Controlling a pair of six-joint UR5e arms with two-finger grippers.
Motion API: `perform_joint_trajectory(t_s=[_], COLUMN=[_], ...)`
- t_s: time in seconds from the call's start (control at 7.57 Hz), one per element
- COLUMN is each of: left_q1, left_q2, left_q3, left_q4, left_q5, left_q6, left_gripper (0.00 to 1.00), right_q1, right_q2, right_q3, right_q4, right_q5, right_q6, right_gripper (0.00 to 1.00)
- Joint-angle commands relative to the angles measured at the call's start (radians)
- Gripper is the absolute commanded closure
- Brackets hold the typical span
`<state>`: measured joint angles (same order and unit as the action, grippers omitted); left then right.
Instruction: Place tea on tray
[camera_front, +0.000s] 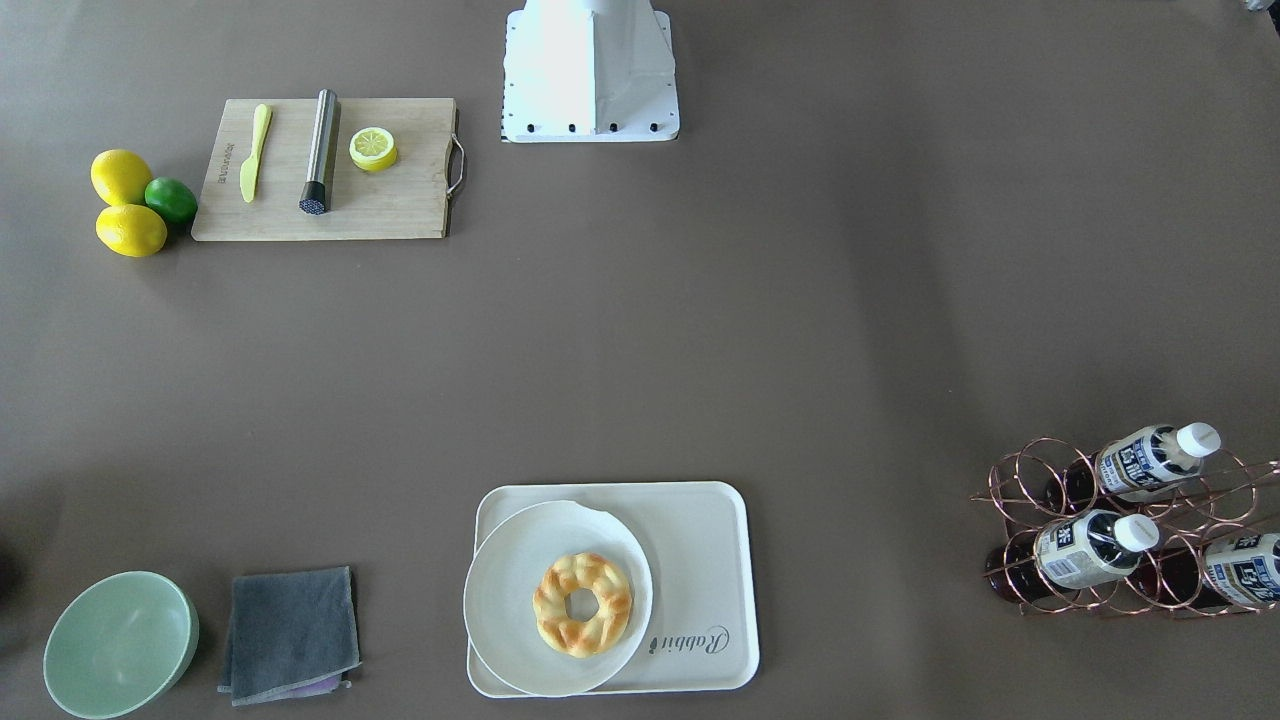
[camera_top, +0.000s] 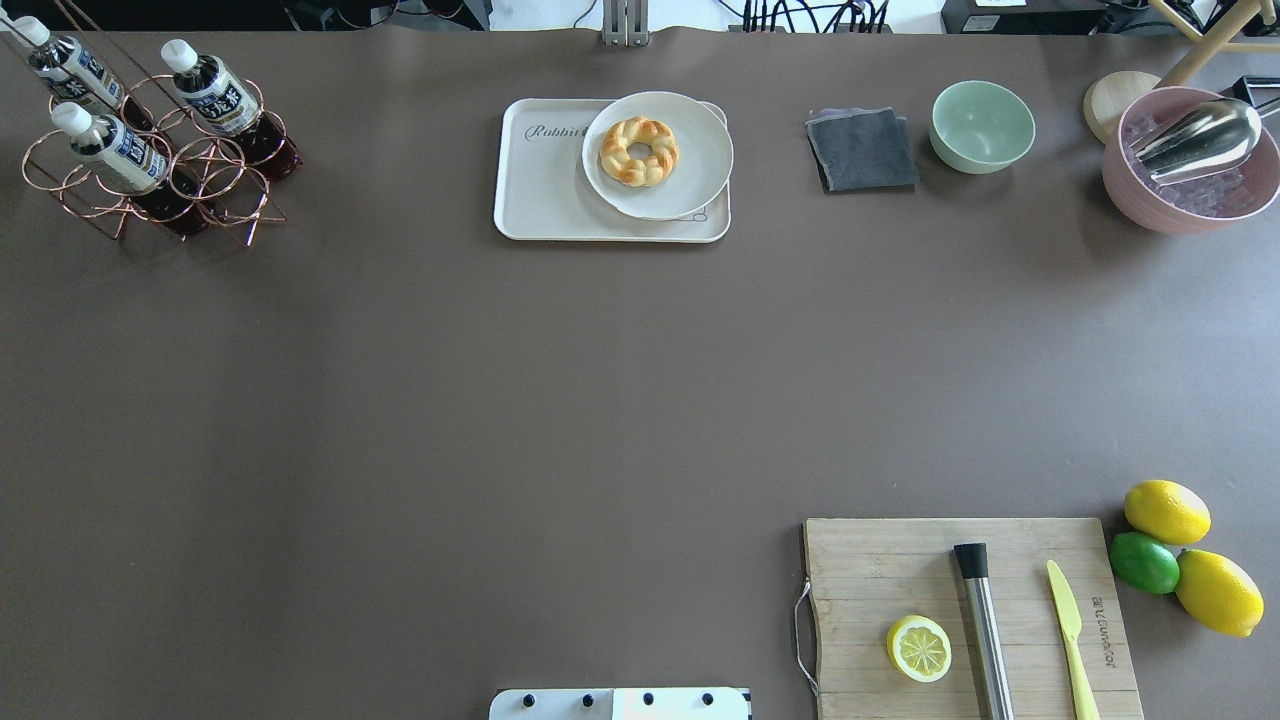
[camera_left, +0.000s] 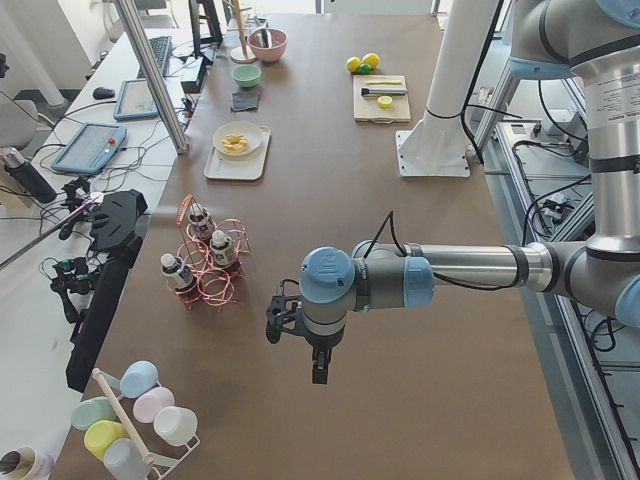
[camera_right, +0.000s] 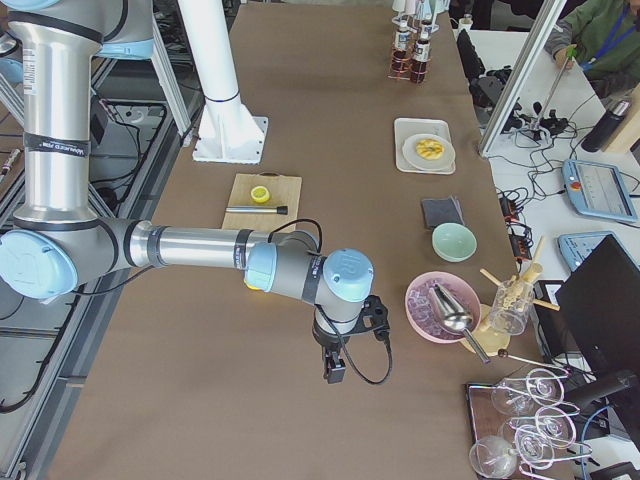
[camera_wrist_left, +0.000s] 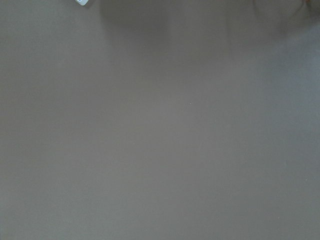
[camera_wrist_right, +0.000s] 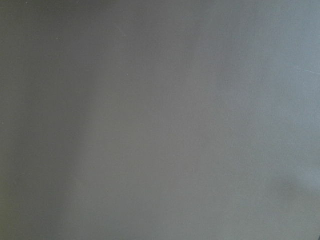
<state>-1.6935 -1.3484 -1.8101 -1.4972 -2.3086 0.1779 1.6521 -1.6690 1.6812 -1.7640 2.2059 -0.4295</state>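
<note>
Three tea bottles (camera_top: 210, 95) (camera_top: 112, 147) (camera_top: 62, 62) lie tilted in a copper wire rack (camera_top: 215, 190) at the table's far left corner; they also show in the front view (camera_front: 1150, 460). The cream tray (camera_top: 545, 185) marked "Rabbit" sits at the far middle. A round white plate (camera_top: 695, 175) with a braided doughnut (camera_top: 640, 150) covers its right half. My left gripper (camera_left: 318, 375) hangs over bare table near the rack and shows only in the left side view. My right gripper (camera_right: 333, 375) shows only in the right side view. I cannot tell whether either is open. Both wrist views show only bare table.
A grey cloth (camera_top: 862, 150), a green bowl (camera_top: 982, 125) and a pink bowl of ice with a metal scoop (camera_top: 1190, 160) stand at the far right. A wooden cutting board (camera_top: 870, 580) with a lemon half, a metal rod and a knife lies near right, beside lemons and a lime (camera_top: 1145, 562).
</note>
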Motion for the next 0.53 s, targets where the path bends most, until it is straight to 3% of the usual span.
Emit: perform_joint_trajectory(t_s=[0.0, 0.4], left_q1=[-0.002, -0.002], left_q2=[0.000, 0.000], left_q3=[0.000, -0.011], left_q4=[0.000, 0.000], left_q5=[0.000, -0.002], left_q6=[0.000, 0.000], left_gripper=[0.03, 0.03], right_q1=[0.000, 0.000], right_q2=[-0.002, 0.000], right_q3=[0.000, 0.000], right_q4=[0.000, 0.000], right_q5=[0.000, 0.000], right_q6=[0.000, 0.000], right_gripper=[0.00, 0.00])
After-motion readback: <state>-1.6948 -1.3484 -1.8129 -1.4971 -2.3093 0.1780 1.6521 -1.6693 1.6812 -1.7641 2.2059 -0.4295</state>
